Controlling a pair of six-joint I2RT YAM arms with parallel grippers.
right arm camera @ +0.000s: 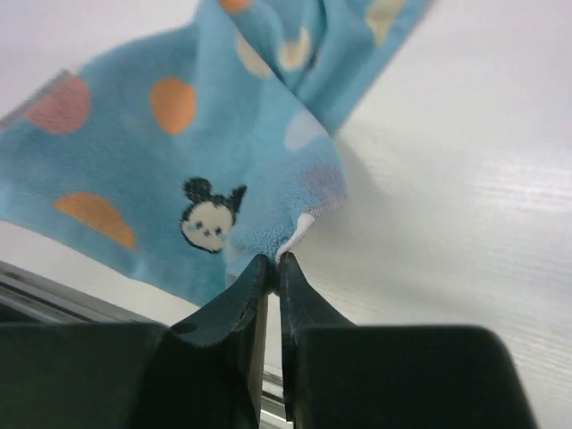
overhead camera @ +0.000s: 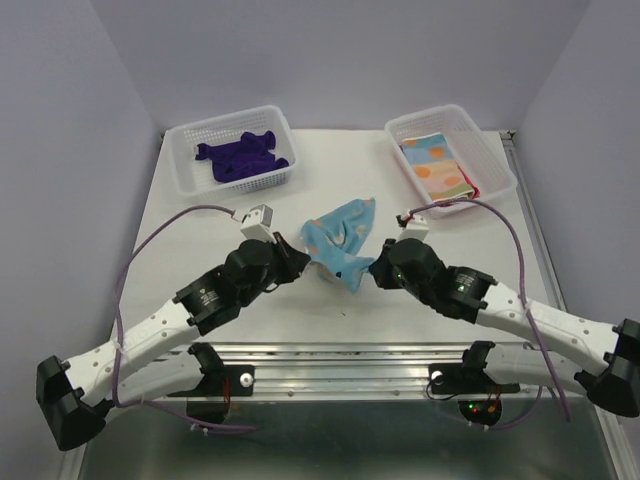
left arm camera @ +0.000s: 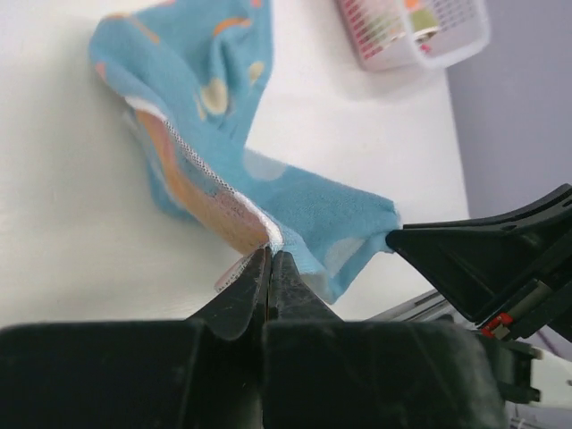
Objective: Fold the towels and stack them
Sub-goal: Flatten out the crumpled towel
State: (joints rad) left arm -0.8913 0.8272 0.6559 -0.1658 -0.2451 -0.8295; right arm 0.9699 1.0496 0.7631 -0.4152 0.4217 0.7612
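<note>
A light blue towel point(overhead camera: 340, 237) with orange spots and cartoon figures hangs crumpled between both grippers over the table's middle. My left gripper point(overhead camera: 300, 256) is shut on one near corner of it point(left arm camera: 271, 239). My right gripper point(overhead camera: 378, 265) is shut on another corner point(right arm camera: 277, 256). The blue cloth covers the left and upper middle of the right wrist view point(right arm camera: 192, 170) and trails away in the left wrist view point(left arm camera: 206, 116). A dark purple towel point(overhead camera: 240, 155) lies bunched in the left basket. Folded towels point(overhead camera: 437, 168), the top one blue with orange spots, lie in the right basket.
A white perforated basket point(overhead camera: 180, 165) stands at the back left and another point(overhead camera: 497, 170) at the back right, also in the left wrist view point(left arm camera: 465, 40). The metal rail point(overhead camera: 340, 352) runs along the table's near edge.
</note>
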